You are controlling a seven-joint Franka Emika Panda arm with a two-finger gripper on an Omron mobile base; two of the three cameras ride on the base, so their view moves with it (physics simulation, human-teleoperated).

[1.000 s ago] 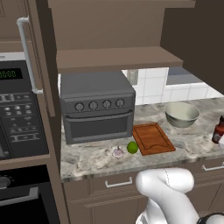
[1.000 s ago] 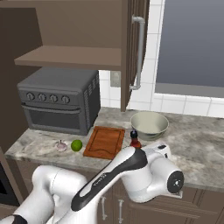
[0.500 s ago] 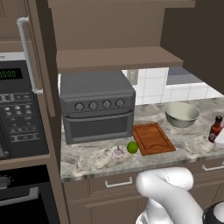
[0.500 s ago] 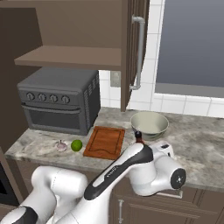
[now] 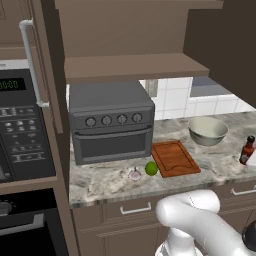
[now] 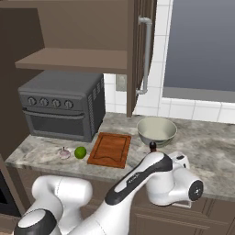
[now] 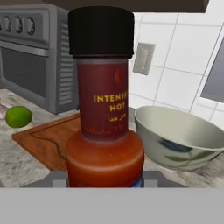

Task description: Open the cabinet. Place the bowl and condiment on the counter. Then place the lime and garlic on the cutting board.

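One slim dark-red sauce bottle with a black cap (image 7: 104, 100) stands close before the hand camera. The fingertips are hidden at the bottom of that view, so whether the two-finger gripper is clenched on the bottle or released cannot be told. From the left base camera the bottle (image 5: 247, 149) stands upright on the speckled grey-beige stone counter (image 5: 107, 180), near its right end, with a white part of the arm just beside it. From the right base camera only its black cap (image 6: 153, 146) peeks above the white arm.

Just behind the bottle sits the wide, round, pale grey-green bowl (image 6: 157, 131), also on the counter. Left of the bowl lies the flat reddish-brown wooden cutting board (image 6: 110, 149), bare. Beside the board's left edge, on the stone, rests the small bright green lime (image 6: 80, 152), and next to it the whitish-pink garlic bulb (image 6: 64, 153). Behind them stands a dark grey toaster oven (image 5: 111, 122). Above, the brown wooden wall cabinet (image 6: 75, 58) is open, its door with the silver bar handle (image 6: 146, 55) swung outward.
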